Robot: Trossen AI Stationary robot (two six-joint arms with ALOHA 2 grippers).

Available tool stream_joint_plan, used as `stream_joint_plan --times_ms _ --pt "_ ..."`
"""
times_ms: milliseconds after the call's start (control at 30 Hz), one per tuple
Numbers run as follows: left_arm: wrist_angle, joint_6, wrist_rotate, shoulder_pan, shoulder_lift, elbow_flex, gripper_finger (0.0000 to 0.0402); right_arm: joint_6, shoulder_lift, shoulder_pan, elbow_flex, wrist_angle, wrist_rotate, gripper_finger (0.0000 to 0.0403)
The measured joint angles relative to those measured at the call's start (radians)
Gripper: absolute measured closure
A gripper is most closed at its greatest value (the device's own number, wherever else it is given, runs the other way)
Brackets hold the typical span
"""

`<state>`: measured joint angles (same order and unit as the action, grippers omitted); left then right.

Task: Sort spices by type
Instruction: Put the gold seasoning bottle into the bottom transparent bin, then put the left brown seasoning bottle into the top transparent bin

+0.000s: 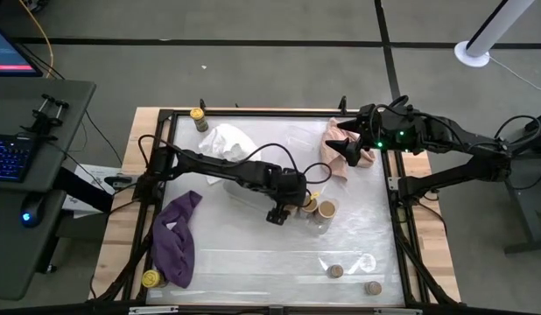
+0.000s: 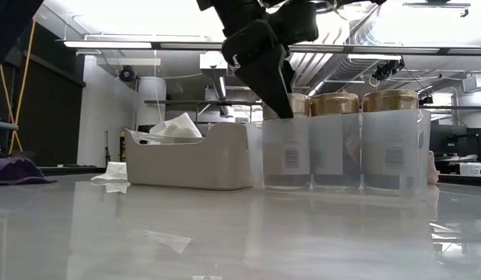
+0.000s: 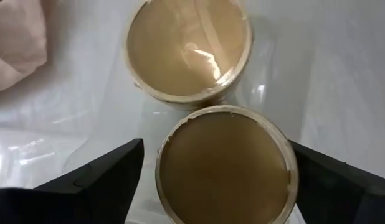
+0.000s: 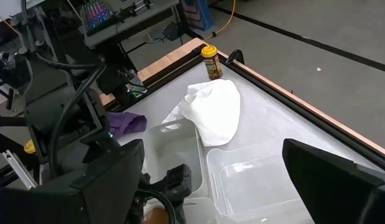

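Three wide jars with tan tops [image 2: 335, 140] stand touching in a row near the middle of the table, seen side by side in the low view; in the high view they form a tight cluster [image 1: 319, 207] just right of the left gripper [image 1: 288, 208]; that gripper is lowered over the jar at the cluster's left end, its fingers [image 3: 99, 177] spread on either side of that jar's tan top [image 3: 225, 165] with gaps showing, so it is released rather than clamped; a second tan top [image 3: 187, 46] sits just beyond it. Two dark jars with yellow lids stand well apart: one [image 1: 199, 116] at the far left corner of the table, one [image 1: 151, 280] at the near left corner beside the purple cloth [image 1: 176, 238]. Two tiny brownish jars sit near the front right edge, one [image 1: 335, 271] left of the other [image 1: 373, 287], near each other but apart; that makes seven jars, in three kinds. The grey tray [image 2: 195, 159] lies left of the cluster, and the white cloth [image 1: 228, 140] sits behind it; a clear plastic container [image 4: 261, 180] rests beside the tray, and I cannot tell whether anything is in it. The right gripper [image 1: 343, 142] hangs over the pink cloth [image 1: 343, 156] at the far right, its fingers [image 4: 323, 171] wide apart and holding nothing.
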<state>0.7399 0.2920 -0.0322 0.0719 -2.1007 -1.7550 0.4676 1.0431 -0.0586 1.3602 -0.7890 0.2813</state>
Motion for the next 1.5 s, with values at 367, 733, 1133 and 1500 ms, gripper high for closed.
stream_joint_plan --times_ms 367,733,1133,1500 --pt "0.078 0.059 -0.028 0.000 0.040 0.000 0.0014 -0.004 0.000 0.000 0.000 0.000 0.000 0.0025" --pt "0.207 0.050 -0.020 -0.009 0.260 -0.002 0.0014 -0.023 0.000 -0.002 0.000 0.001 -0.003 0.0025" --pt "0.152 -0.317 -0.033 -0.027 0.655 0.357 0.0014 0.190 0.152 0.156 0.000 -0.077 -0.411 0.0025" --pt "-0.009 -0.740 0.008 0.039 0.768 0.681 0.0014 0.393 0.489 0.616 0.000 -0.285 -0.392 0.0025"
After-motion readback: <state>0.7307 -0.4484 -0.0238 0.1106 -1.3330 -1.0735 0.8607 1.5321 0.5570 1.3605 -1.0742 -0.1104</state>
